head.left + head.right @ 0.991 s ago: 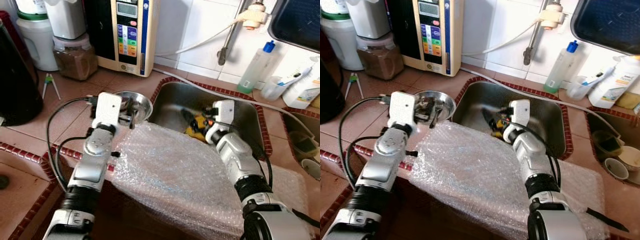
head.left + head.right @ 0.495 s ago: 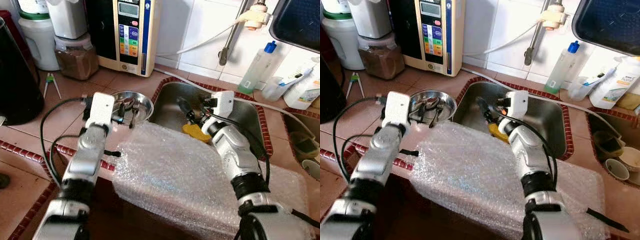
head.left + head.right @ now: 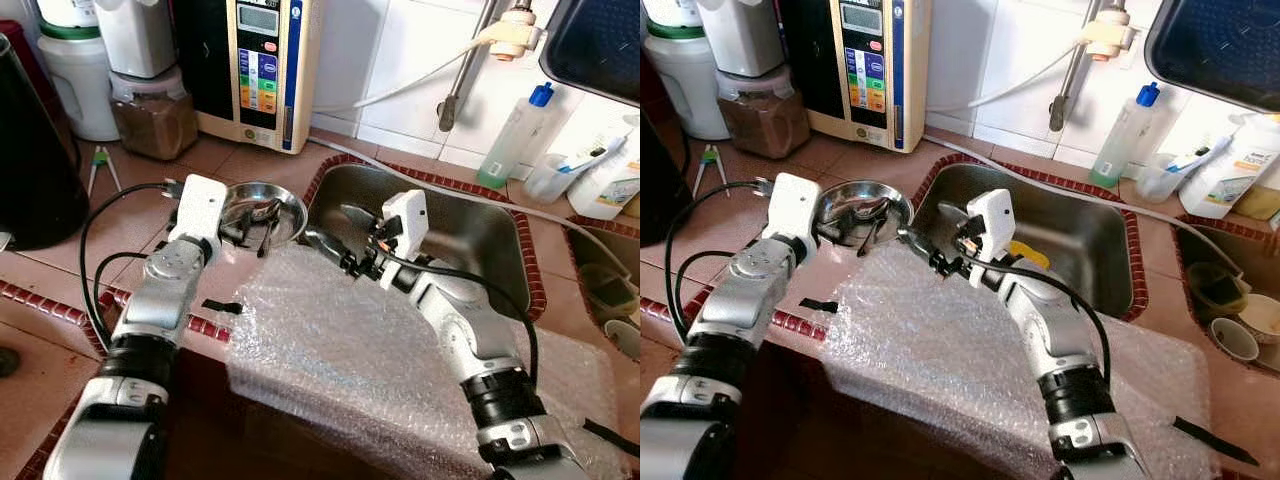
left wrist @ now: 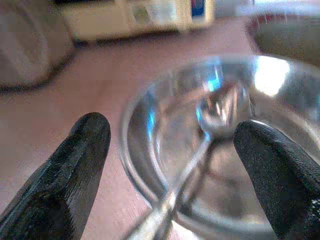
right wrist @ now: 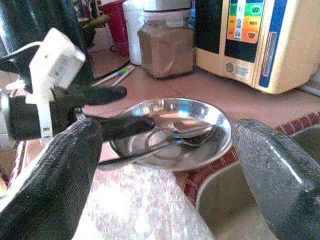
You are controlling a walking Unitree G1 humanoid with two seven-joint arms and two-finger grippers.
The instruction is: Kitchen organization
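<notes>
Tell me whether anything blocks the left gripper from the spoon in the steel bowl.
Nothing visible does. The left gripper hovers at the steel bowl, fingers apart, with the spoon lying between them. The right gripper is open beside the bowl, at the sink's corner.

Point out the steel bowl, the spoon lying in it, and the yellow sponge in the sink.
steel bowl (image 5: pixel 212 142), right wrist view, on its near rim.
spoon (image 4: pixel 215 117), left wrist view, on the spoon's bowl.
yellow sponge (image 3: pixel 1028 255), right eye view, on its visible top edge behind the right arm.
</notes>
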